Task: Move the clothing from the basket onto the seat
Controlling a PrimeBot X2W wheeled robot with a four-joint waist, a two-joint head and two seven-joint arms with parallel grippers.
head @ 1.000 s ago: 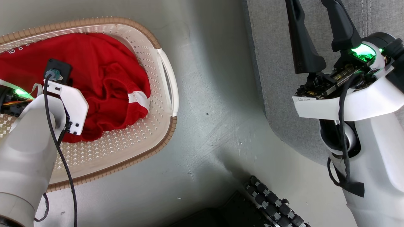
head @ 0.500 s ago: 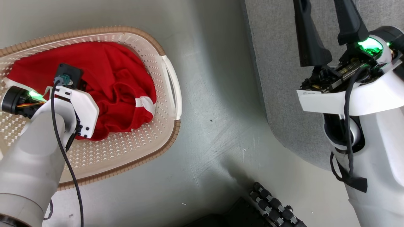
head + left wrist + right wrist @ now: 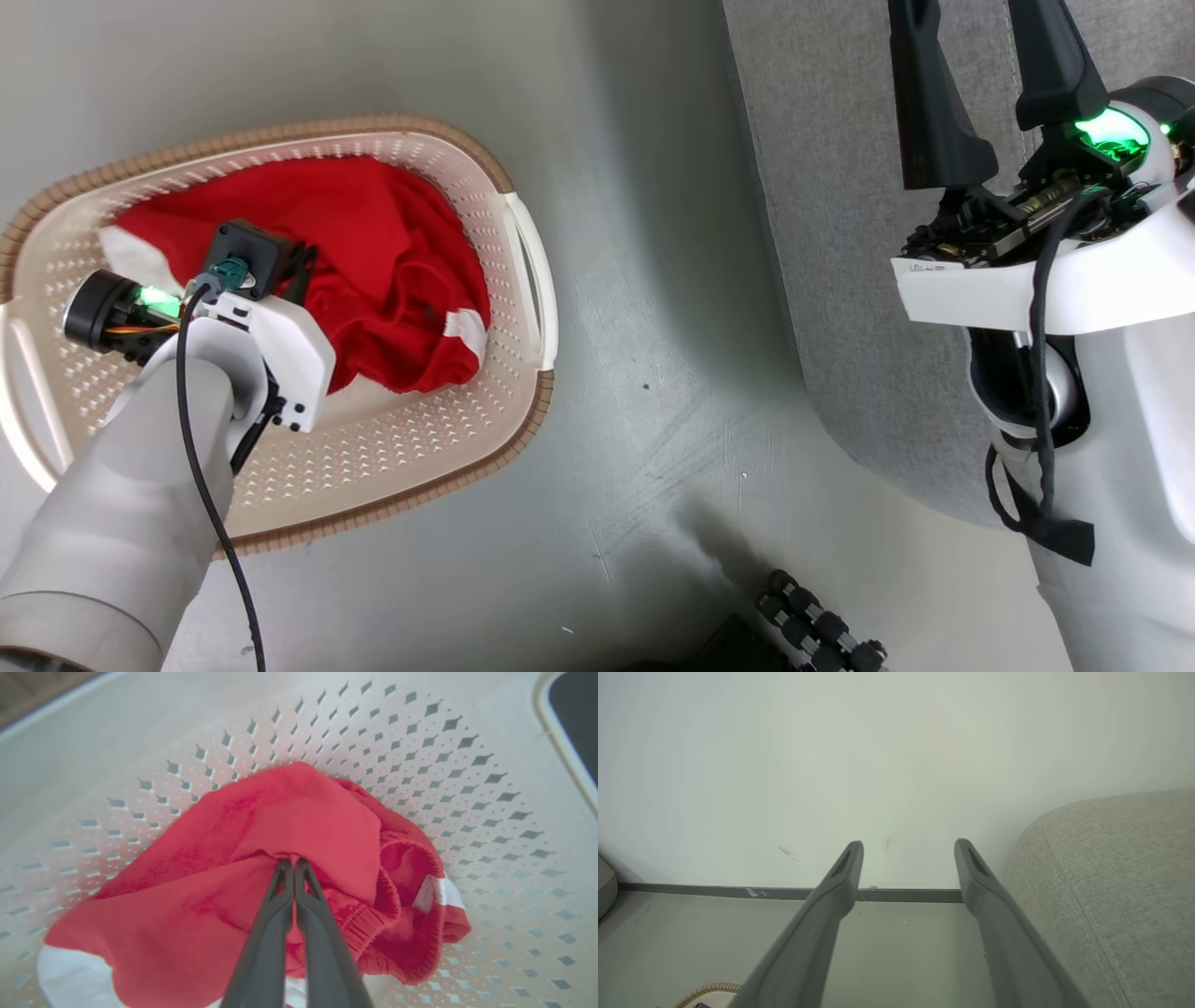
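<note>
Resting on scuffed grey floor (image 3: 653, 280), the basket (image 3: 401, 448) holds red clothing (image 3: 392, 233).

Red clothing (image 3: 392, 243) lies heaped in cream basket (image 3: 420, 448) near grey seat (image 3: 822, 187).

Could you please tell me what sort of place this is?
Probably a home-like room, perhaps staged: a grey upholstered seat, a laundry basket holding red clothing, a smooth floor and plain wall.

Looking like a home living room: grey upholstered seat (image 3: 822, 187) and laundry basket (image 3: 392, 448) sitting on smooth floor (image 3: 635, 233), plain wall (image 3: 878, 742), dark baseboard (image 3: 714, 891).
</note>
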